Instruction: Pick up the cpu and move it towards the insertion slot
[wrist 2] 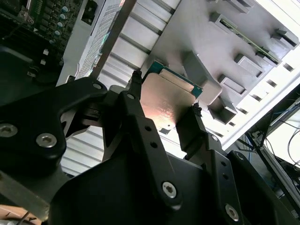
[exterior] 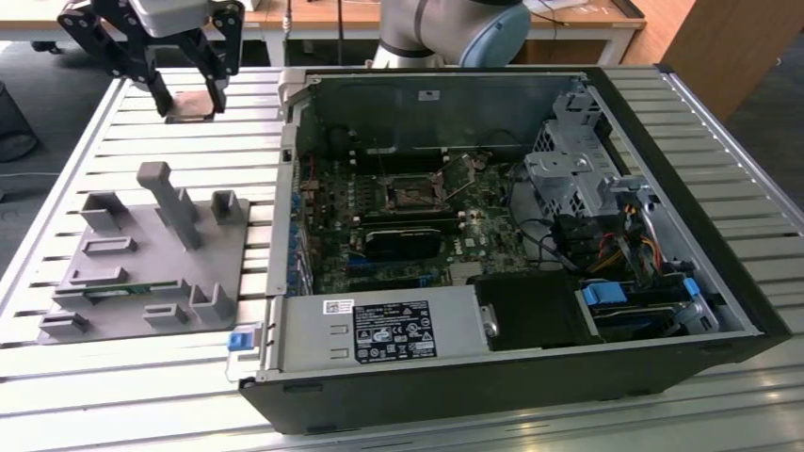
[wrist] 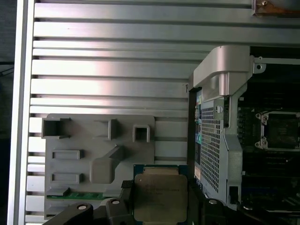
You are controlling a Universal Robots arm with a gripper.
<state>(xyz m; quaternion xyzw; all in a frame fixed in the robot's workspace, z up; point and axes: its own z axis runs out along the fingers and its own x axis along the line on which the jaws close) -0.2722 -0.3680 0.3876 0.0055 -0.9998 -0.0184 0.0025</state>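
Note:
My gripper (exterior: 188, 102) hangs above the slatted table at the far end of the exterior view's left, shut on the cpu (exterior: 191, 106). In both wrist views the cpu (wrist 2: 168, 96) (wrist: 159, 197) is a flat square chip with a shiny metal top, clamped by its edges between the two black fingers (wrist 2: 140, 117). The insertion slot (exterior: 411, 195) (wrist: 281, 131), a dark square socket with a silver frame, lies on the green board inside the open computer case, well to the exterior view's right of the gripper.
A gray plastic tray (exterior: 138, 264) (wrist: 93, 154) with raised holders lies on the table (exterior: 176, 160) nearer than the gripper, with a green memory stick (exterior: 120, 292) in it. The case's side wall (exterior: 292, 169) stands between gripper and socket. A black block (exterior: 402, 240) sits beside the socket.

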